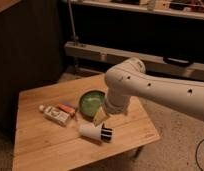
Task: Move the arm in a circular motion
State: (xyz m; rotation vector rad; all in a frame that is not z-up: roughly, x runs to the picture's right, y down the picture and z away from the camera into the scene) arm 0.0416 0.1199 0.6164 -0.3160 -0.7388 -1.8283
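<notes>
The arm (155,87) is thick, glossy white with small dark dots, and reaches in from the right edge over the wooden table (45,145). Its rounded elbow bends down above the table's right half. At its lower end sits the yellowish-tan gripper (100,116), hovering well above the tabletop beside the green bowl (90,102) and right over a small white cylinder with a black end (95,132).
A white bottle (54,115) and a small orange item (67,108) lie left of the bowl. Behind the table runs a long pale shelf rail (120,55) against a dark wall. Carpeted floor surrounds the table.
</notes>
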